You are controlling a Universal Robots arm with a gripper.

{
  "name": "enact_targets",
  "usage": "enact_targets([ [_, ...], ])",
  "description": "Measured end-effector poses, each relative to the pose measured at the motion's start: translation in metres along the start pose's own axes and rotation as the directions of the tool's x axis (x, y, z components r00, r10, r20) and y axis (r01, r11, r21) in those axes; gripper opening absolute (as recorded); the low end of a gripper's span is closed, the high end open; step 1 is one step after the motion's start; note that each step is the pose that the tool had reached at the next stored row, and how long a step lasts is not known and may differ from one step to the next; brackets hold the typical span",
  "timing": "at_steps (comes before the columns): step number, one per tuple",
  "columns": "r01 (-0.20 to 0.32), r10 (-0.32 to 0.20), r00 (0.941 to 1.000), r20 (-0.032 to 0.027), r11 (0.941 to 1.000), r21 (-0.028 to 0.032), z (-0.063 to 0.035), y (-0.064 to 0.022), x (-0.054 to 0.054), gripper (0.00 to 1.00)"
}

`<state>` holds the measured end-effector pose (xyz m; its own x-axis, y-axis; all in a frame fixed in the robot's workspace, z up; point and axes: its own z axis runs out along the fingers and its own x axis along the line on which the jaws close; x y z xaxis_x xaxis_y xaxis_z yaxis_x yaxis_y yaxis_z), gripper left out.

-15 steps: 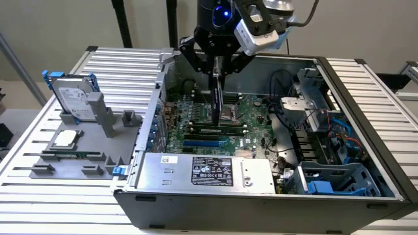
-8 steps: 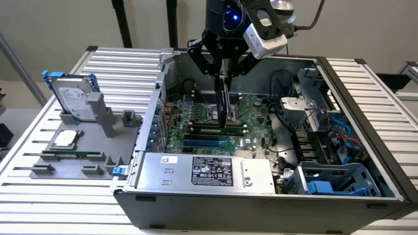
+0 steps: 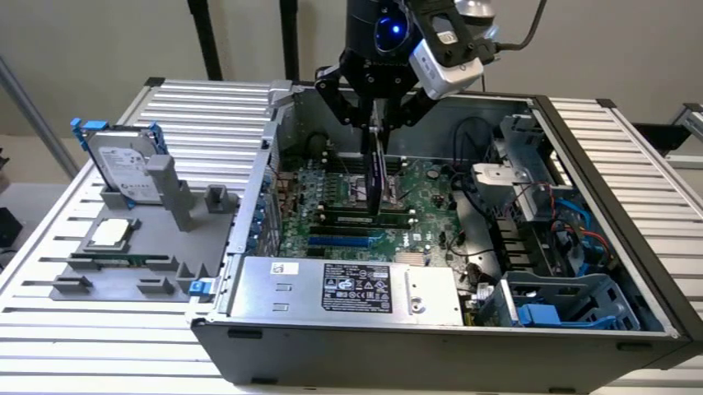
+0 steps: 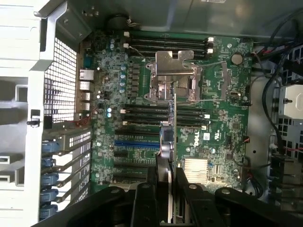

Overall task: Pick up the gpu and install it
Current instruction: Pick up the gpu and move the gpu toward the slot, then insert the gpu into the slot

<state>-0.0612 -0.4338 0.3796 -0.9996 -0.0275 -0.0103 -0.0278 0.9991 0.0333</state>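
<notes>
- Here, the gripper (image 3: 379,125) hangs over the open computer case (image 3: 615,197), its fingers drawn in narrowly on the top edge of the gpu (image 3: 380,177).
- The card hangs upright, edge-down, above the green motherboard (image 3: 329,206). In the wrist view it shows as a thin line running from the fingers toward the CPU socket (image 4: 173,78).
- By the look of it, the pick-up is done and the installation is in hand. The card does not appear seated, though whether its lower edge touches the board cannot be told.
- Seating would call for the card's contact edge to sit square over an expansion slot, such as the blue slot (image 4: 137,142), followed by a straight push down.
- The case lies on its side on a ribbed aluminium table (image 3: 66,329). To the exterior view's left, a grey fixture (image 3: 121,280) holds a hard drive (image 3: 118,164) and a CPU chip (image 3: 114,233).
- A plain pale wall (image 3: 88,49) stands behind.
</notes>
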Motion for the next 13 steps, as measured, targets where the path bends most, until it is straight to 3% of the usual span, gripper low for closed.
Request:
enact_targets([
  [13,0.001,-0.001,1.0,-0.0001,1.0,0.0001,0.0,0.0,-0.0001,0.0],
])
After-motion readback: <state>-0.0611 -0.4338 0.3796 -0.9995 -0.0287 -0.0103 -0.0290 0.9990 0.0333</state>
